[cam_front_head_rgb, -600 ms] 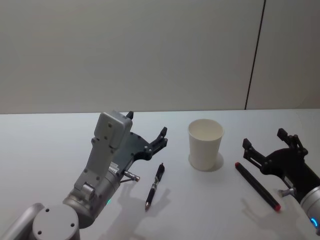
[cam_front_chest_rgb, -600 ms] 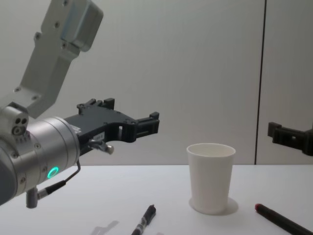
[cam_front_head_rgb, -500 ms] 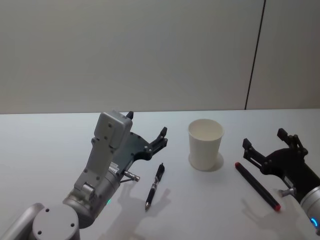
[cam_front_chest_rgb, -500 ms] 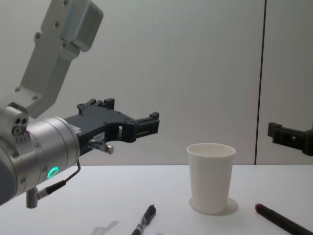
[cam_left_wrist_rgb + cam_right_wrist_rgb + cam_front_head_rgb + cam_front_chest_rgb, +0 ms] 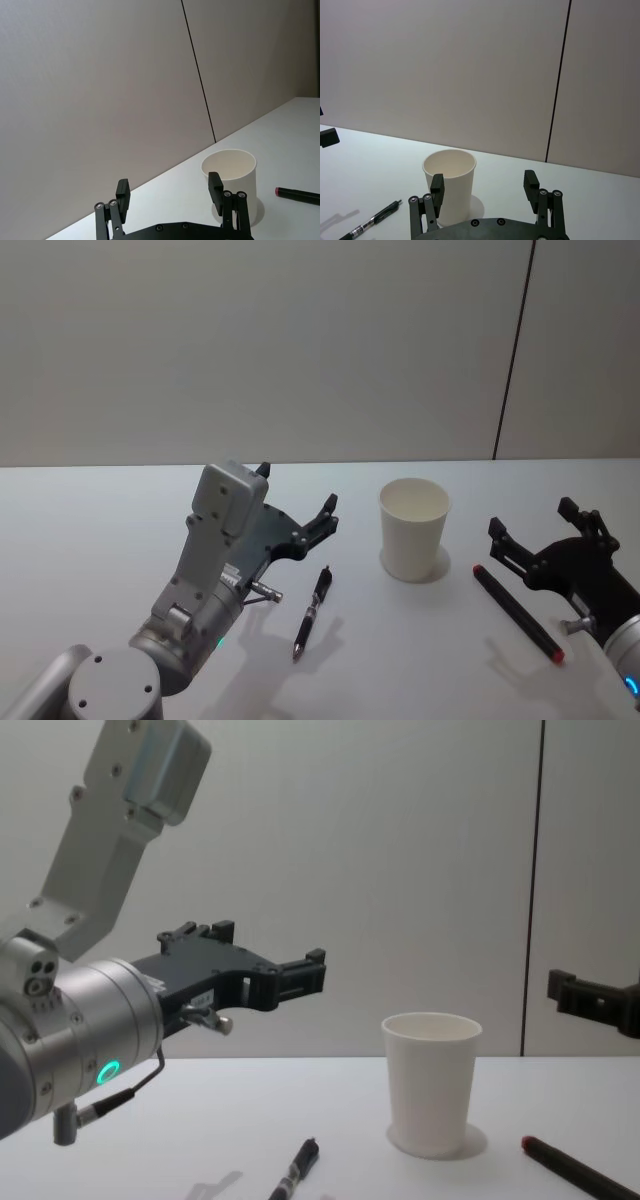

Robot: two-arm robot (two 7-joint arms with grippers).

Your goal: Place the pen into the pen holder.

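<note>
Left jaws: wide open, empty, hovering.
Pen [image 5: 311, 613]: flat on the tabletop [image 5: 90, 530], just below them.
Pen holder [image 5: 414, 529]: upright, beyond them.
Right jaws: wide, idle beside a marker [image 5: 515, 611].
Next: straddle the barrel's middle squarely before closing.

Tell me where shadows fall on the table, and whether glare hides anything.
Head view: soft shadows lie beside the black pen, the red-tipped marker and the paper cup's base; no glare. Chest view: a faint shadow rings the cup's base.

Head high, chest low, 2 wrists level: common pen holder [image 5: 414, 530]
</note>
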